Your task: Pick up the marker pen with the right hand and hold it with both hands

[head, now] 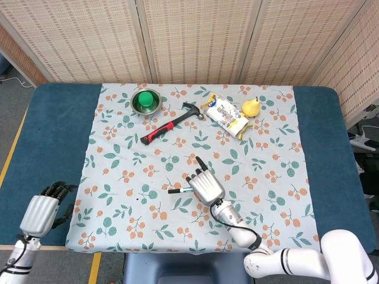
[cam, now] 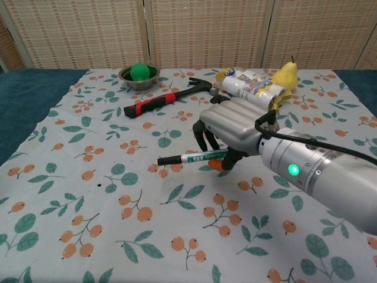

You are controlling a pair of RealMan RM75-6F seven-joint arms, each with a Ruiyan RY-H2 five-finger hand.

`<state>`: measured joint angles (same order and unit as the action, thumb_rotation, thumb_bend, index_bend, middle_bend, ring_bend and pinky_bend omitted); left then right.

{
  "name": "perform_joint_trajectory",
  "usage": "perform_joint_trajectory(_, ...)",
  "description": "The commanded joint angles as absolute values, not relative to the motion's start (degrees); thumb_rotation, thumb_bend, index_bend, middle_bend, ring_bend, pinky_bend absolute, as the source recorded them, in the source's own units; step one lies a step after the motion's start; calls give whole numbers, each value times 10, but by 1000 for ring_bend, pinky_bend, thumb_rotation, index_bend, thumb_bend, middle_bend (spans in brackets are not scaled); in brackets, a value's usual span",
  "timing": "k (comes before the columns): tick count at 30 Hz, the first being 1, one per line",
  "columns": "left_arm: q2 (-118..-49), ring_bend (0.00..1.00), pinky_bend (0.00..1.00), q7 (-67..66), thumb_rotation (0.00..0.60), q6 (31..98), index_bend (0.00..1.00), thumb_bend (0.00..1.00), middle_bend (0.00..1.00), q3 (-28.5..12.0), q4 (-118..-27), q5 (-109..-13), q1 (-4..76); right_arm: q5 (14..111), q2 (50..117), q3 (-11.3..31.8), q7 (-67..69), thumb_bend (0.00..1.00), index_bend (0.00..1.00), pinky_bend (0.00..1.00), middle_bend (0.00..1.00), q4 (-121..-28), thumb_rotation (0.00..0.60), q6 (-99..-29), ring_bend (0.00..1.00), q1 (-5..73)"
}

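My right hand holds the marker pen above the floral cloth, near its front middle. The pen is white with a green label and a black tip, and it sticks out level to the left of the hand. The fingers curl over the pen's right end, with the thumb underneath. My left hand hovers at the table's front left corner over the blue surface, holding nothing; it shows only in the head view.
A red-handled hammer lies at the back middle. A metal bowl with a green ball stands behind it to the left. A snack packet and a yellow pear lie at the back right.
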<state>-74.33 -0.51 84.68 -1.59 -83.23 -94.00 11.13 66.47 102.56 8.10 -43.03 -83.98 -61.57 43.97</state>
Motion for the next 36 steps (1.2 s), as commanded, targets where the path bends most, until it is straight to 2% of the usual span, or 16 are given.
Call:
perform_joint_trajectory(1,-770,386,576,-14,600,833,449,470,551,-35,-839,-947,142,661,1023,96,-426,403,845,49,686,-845,600,-613,400,447)
perform_joint_trajectory(5,-785,397,594,-118,600,761,441,427,540,-60,-899,-909,183,648,1029,111,-438,403,845,49,686,-853,600,-611,400,457)
perform_joint_trajectory(8,-808,396,596,-201,600,709,383,397,491,-81,-927,-858,212,641,1036,119,-449,403,845,49,686,-858,600,-612,400,465)
perform_joint_trajectory(11,-841,396,609,-277,600,688,341,371,467,-95,-940,-820,234,633,1046,125,-460,403,845,49,686,-857,600,-614,400,473)
perform_joint_trajectory(19,-930,423,680,-424,600,682,278,349,502,-109,-930,-762,274,611,1069,142,-483,403,845,49,686,-846,600,-619,400,493)
perform_joint_trajectory(24,-967,486,726,-456,600,689,277,336,562,-113,-924,-749,291,597,1078,150,-479,403,845,49,686,-835,600,-621,400,498)
perform_joint_trajectory(31,-1005,497,732,-488,600,693,279,332,574,-121,-896,-731,316,591,1083,154,-466,403,845,49,686,-827,600,-623,400,501)
perform_joint_trajectory(34,-1018,504,733,-484,600,705,326,330,598,-125,-872,-746,326,589,1081,154,-464,403,845,49,686,-828,600,-623,400,502)
perform_joint_trajectory(36,-1025,527,736,-473,600,714,395,331,642,-126,-853,-756,330,589,1079,152,-462,403,845,50,686,-829,600,-624,400,502)
